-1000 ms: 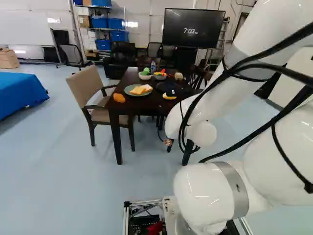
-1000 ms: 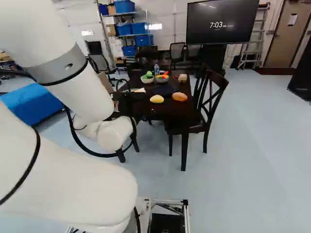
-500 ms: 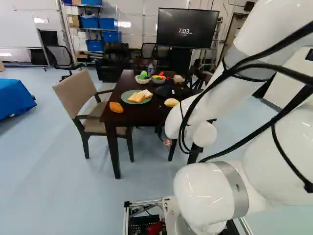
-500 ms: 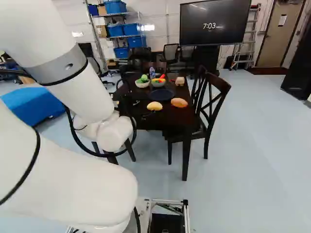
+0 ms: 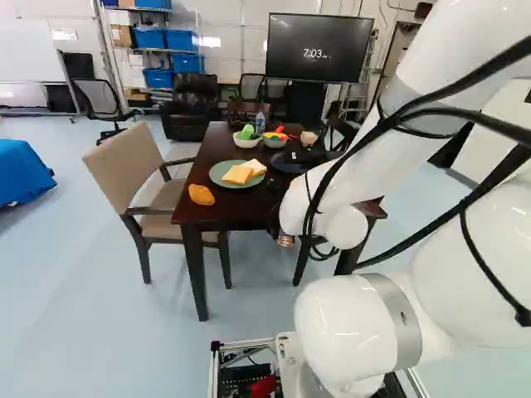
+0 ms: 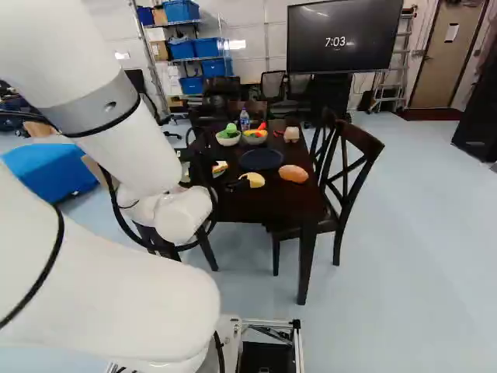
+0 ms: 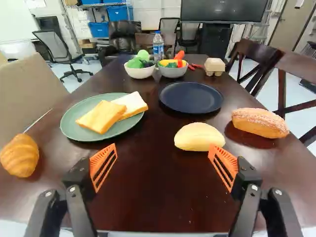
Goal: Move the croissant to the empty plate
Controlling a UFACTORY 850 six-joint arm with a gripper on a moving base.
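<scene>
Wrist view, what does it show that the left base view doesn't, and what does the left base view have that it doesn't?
Only the wrist view shows the smooth yellow bun and the sugar-dusted loaf.

Only the left base view shows the table's front legs, the blue-covered thing at its left and the arm's lowest joint.

Both show the croissant, the green plate with bread slices, the empty dark blue plate and the bottle.

On the dark table (image 6: 273, 205), a dark blue plate (image 6: 261, 159) lies beyond a yellow roll (image 6: 255, 179) and a brown loaf (image 6: 293, 173); a bottle (image 6: 245, 121) stands farther back
</scene>
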